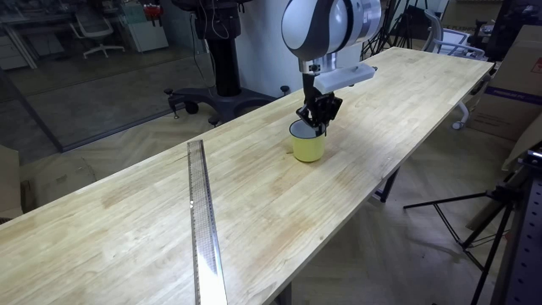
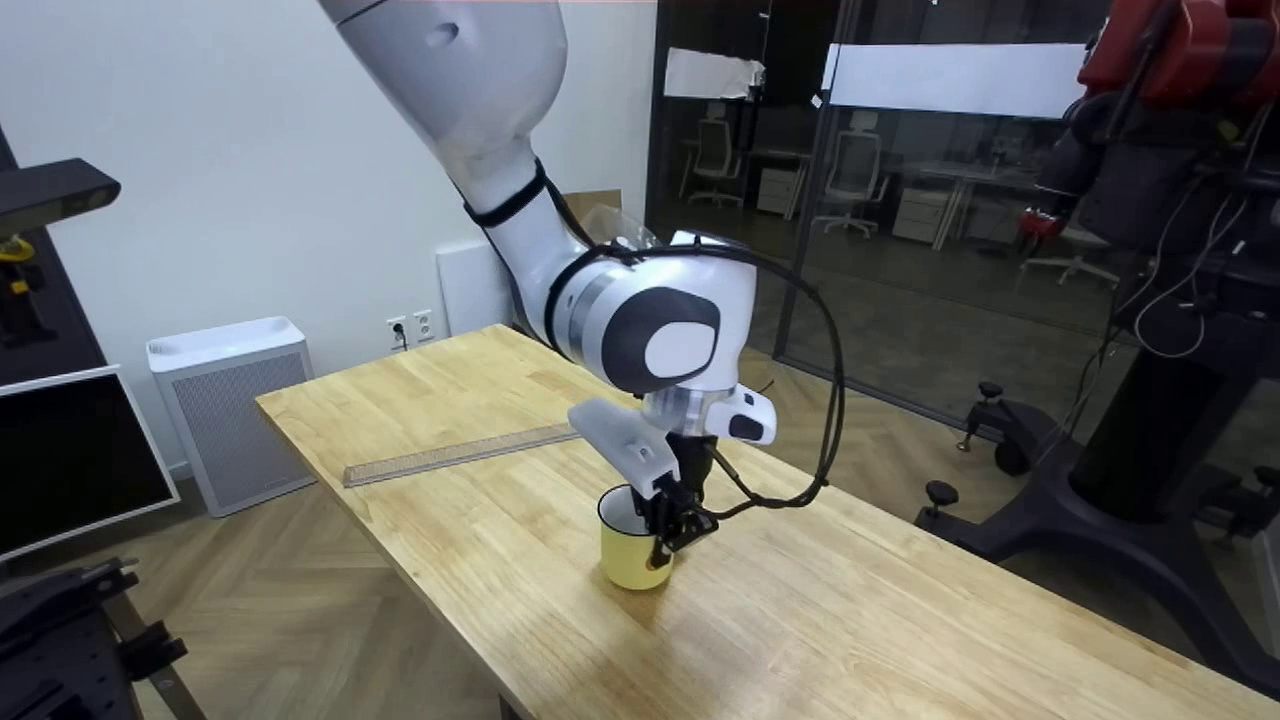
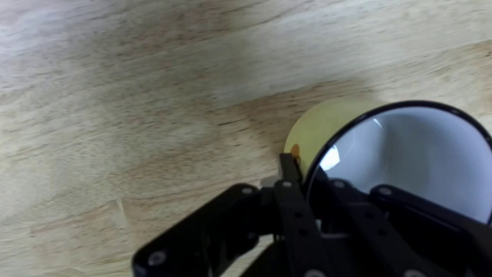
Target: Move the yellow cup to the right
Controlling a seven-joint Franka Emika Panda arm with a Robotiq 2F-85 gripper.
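Note:
The yellow cup (image 1: 308, 148) stands upright on the wooden table; it also shows in an exterior view (image 2: 626, 560). In the wrist view the cup (image 3: 326, 115) shows its white inside, dark rim and a small orange mark on its outer wall. My gripper (image 1: 320, 127) is over the cup's edge, and it also shows in the wrist view (image 3: 303, 173). One finger is outside the wall and the other is inside the cup. The fingers are close together with the wall between them, so the gripper is shut on the cup. The inner fingertip is partly hidden by the rim.
A long clear ruler (image 1: 202, 212) lies across the wooden table (image 1: 127, 203); it also shows in an exterior view (image 2: 455, 455). A black wheeled stand (image 1: 224, 97) is beyond the table's long edge. A tripod (image 1: 482, 228) stands on the floor at the opposite side.

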